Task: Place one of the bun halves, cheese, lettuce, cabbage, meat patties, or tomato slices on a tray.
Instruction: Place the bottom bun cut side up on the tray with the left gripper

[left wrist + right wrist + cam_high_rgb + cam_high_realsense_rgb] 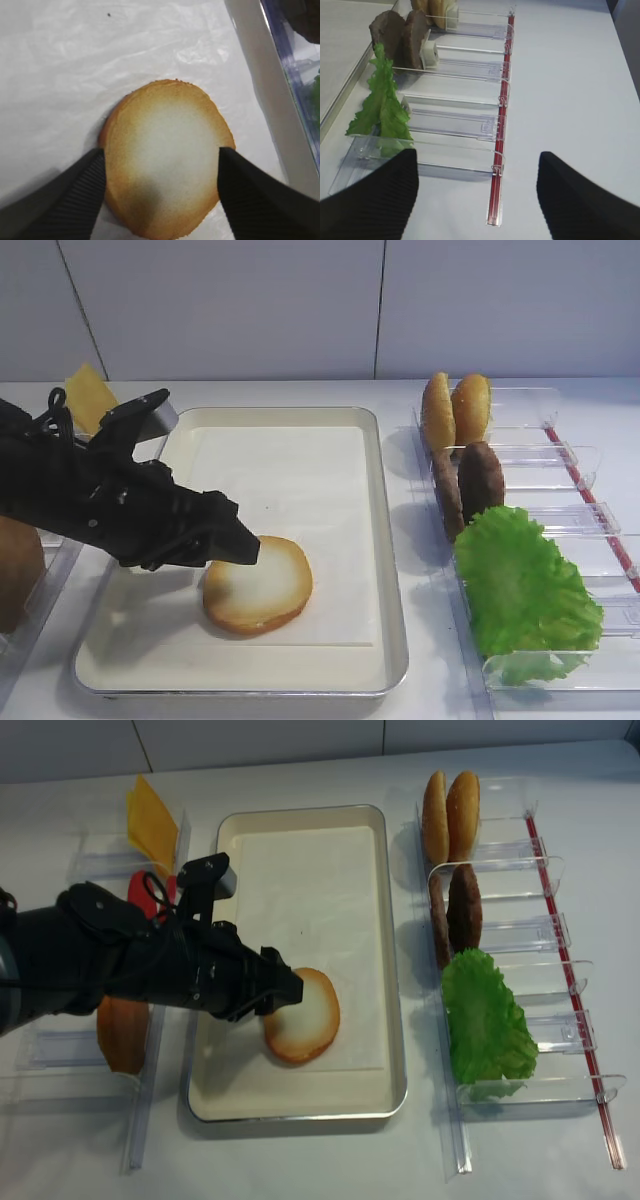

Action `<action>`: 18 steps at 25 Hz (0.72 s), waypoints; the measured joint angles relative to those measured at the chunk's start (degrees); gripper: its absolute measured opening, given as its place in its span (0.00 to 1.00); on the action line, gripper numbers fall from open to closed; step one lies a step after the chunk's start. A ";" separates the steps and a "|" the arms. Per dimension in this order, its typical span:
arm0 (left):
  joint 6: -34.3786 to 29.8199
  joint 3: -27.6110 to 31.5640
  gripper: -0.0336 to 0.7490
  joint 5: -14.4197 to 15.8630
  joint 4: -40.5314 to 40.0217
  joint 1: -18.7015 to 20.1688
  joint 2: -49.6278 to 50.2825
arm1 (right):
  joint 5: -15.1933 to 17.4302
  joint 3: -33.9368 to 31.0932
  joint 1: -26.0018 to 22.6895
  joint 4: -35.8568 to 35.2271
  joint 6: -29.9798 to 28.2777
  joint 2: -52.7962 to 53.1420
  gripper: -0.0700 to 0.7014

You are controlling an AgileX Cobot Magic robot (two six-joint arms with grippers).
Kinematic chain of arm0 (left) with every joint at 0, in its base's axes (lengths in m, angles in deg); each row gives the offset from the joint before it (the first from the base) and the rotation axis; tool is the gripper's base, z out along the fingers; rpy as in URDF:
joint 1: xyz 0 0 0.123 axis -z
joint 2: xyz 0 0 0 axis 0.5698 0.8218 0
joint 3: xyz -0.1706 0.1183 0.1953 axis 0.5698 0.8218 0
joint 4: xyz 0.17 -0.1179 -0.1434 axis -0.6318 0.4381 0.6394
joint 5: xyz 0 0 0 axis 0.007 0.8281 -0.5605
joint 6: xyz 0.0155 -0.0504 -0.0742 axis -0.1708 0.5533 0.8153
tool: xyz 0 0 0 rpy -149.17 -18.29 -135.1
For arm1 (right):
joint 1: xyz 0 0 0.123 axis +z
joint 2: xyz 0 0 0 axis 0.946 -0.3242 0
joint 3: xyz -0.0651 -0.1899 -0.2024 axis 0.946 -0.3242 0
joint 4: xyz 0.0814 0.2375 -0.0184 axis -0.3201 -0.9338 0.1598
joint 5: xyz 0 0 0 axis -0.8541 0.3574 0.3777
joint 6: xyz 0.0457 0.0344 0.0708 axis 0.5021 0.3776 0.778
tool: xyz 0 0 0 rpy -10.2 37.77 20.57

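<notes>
I see the bun half (258,585) lying flat, cut face up, on the cream liner in the front part of the tray (392,570), about midway across. My left gripper (162,195) sits right over it w/ the jaws spread; in the left wrist view the two black fingers (65,200) flank the bun on either side, at or just off its crust edge, not pinching it. The liner under it looks like thin wrinkled film w/ one tiny dark speck further back. Tray rests on a white tabletop (300,395), w/ a pale paneled wall (300,300) behind. To the right is a clear plastic rack (560,455) w/ a red strip along its outer edge, holding upright glossy buns (455,408) at the back, then the meat patties (470,485), then the lettuce (520,590) at the front. Left of the tray is another rack w/ the cheese (152,823) at the back, and the tomato slices (150,892) partly hidden behind my arm. My right gripper (477,200) hangs over the tabletop by the right rack's front end, jaws wide apart, holding nothing.
</notes>
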 joint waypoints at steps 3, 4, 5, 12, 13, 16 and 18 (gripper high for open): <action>0.00 0.00 0.64 0.00 -1.15 0.00 0.00 | 0.00 0.00 0.00 0.00 0.00 0.00 0.76; 0.00 0.00 0.64 0.08 -1.31 0.00 0.00 | 0.00 0.00 0.00 0.00 0.00 0.00 0.76; 0.00 0.00 0.64 0.08 -1.55 0.00 -0.12 | 0.00 0.00 0.00 0.00 0.00 0.00 0.76; 10.90 -6.25 0.64 5.22 -18.97 0.00 -3.32 | 0.00 0.00 0.00 0.00 0.00 0.00 0.76; 14.69 -8.20 0.64 7.11 -24.07 0.00 -3.78 | 0.00 0.00 0.00 0.00 0.00 0.00 0.76; 26.70 -13.98 0.64 13.89 -40.25 0.00 -4.95 | 0.00 0.00 0.00 0.00 0.00 0.00 0.76; 34.27 -17.70 0.63 18.65 -50.83 0.00 -5.66 | 0.00 0.00 0.00 0.00 0.00 0.00 0.76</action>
